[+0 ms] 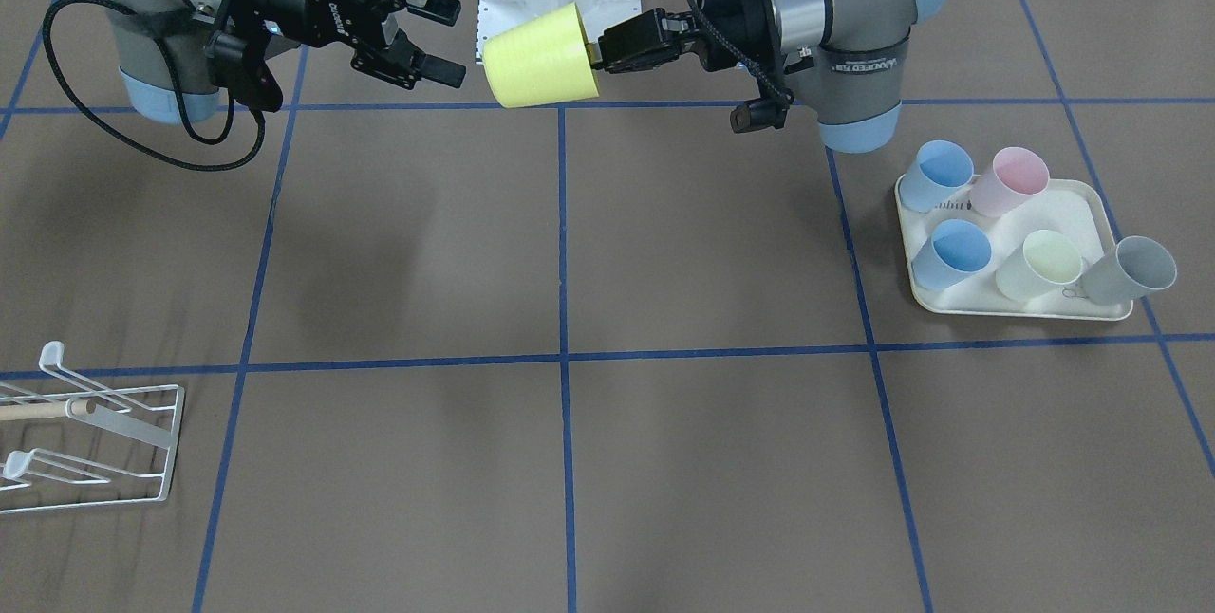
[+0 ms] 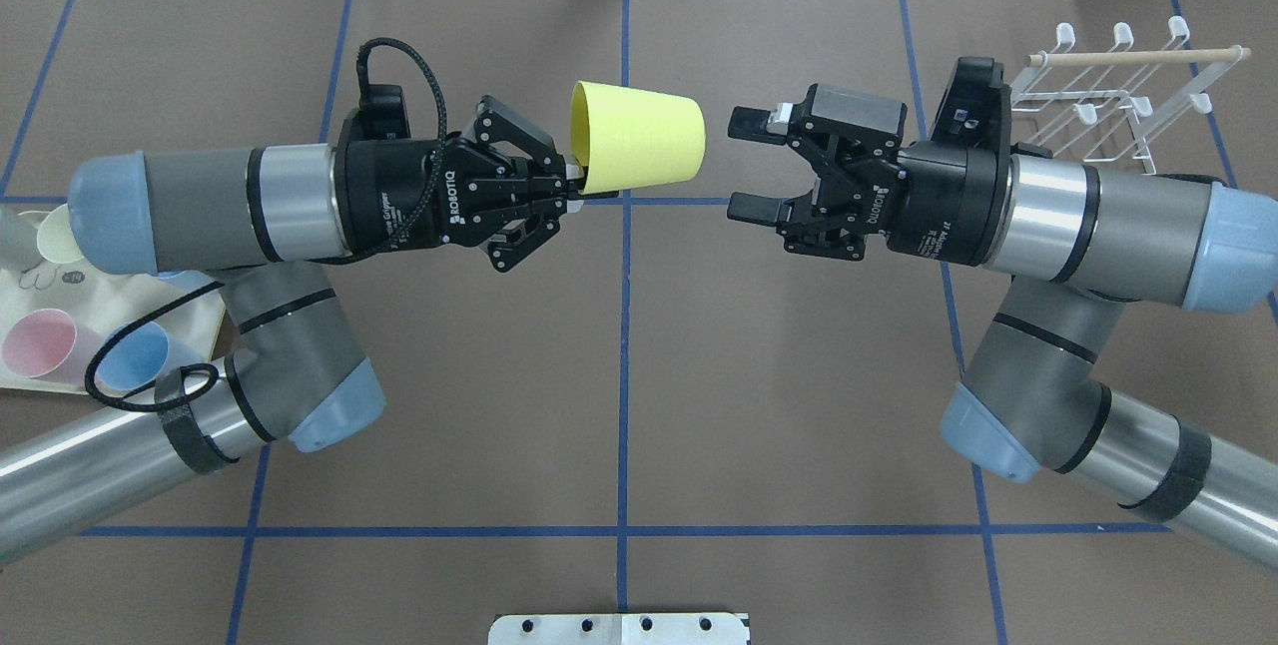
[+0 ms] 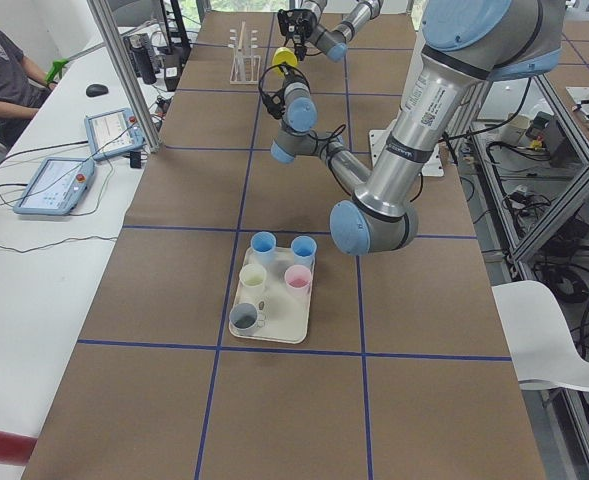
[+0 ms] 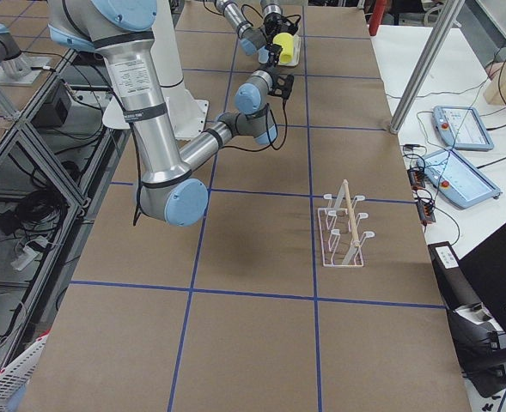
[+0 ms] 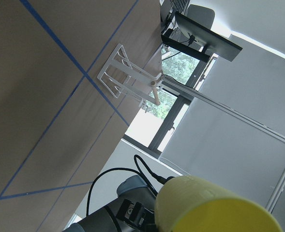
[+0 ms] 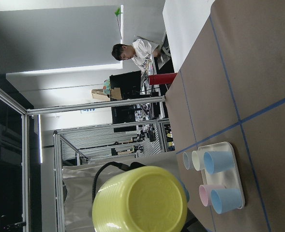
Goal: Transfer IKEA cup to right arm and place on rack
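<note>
Cup held out for the hand-over.
My left fingers (image 2: 573,178) are closed on the rim of the yellow ribbed plastic cup (image 2: 639,138), holding it sideways in mid-air with its base offered to my right fingers (image 2: 747,164). Those are spread wide and empty just short of the cup, and the white wire rack (image 2: 1118,57) stands well beyond it.

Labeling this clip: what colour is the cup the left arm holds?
Yellow cup, clearest in overhead exterior.
</note>
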Motion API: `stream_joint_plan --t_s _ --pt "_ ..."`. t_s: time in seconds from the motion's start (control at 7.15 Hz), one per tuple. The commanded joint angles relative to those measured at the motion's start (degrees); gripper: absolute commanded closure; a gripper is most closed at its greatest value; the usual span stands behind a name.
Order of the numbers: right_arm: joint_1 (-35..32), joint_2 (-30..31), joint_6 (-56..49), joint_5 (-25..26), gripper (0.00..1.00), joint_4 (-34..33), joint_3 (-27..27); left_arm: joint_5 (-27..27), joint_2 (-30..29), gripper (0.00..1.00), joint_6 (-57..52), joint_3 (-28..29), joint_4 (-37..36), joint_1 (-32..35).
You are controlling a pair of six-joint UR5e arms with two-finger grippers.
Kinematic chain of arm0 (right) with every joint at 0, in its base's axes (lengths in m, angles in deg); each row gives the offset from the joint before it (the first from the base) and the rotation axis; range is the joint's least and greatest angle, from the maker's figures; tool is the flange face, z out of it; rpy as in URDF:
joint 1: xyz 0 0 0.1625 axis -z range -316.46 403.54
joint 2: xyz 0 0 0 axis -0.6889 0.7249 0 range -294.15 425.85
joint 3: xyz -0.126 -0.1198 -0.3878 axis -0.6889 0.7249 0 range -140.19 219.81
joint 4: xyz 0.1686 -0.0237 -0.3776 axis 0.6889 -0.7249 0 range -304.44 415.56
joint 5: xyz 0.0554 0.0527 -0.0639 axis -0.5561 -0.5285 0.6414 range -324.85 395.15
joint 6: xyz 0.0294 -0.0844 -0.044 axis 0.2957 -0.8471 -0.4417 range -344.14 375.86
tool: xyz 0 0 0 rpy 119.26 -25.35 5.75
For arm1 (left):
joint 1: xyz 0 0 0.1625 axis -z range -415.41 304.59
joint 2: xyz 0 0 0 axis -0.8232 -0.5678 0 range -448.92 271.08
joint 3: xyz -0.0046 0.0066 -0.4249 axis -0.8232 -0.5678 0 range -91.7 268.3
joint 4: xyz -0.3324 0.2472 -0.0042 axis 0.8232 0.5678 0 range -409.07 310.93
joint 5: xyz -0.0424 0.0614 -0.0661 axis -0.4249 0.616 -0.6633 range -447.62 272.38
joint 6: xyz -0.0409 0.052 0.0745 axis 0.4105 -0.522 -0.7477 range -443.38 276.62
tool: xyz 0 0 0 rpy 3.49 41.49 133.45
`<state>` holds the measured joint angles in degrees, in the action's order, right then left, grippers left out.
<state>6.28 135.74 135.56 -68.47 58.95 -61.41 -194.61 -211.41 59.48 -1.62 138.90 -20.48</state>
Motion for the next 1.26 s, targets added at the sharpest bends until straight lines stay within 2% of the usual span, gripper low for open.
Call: stream_joint_plan --t_s 0.0,0.56,0.7,0.84,1.12 --pt "1.30 -0.71 0.09 0.77 0.01 0.04 -0.20 3.37 -0.03 1.00 0.05 0.00 1.97 -2.85" --pt "2.89 -2.38 0.00 2.19 0.04 0.12 -0.12 3.46 -0.03 0.98 0.05 0.18 3.98 -3.73" --pt "2.89 -2.30 -0.09 2.10 0.18 0.12 -0.03 3.46 -0.03 0.89 0.05 0.09 3.99 -3.90" --pt "2.89 -2.30 -0.17 2.01 0.36 0.12 -0.03 3.55 -0.12 0.73 0.05 0.09 3.99 -3.90" --pt "2.89 -2.30 -0.44 2.01 0.76 0.12 -0.11 6.27 -0.12 0.00 0.05 -0.26 4.17 -5.39"
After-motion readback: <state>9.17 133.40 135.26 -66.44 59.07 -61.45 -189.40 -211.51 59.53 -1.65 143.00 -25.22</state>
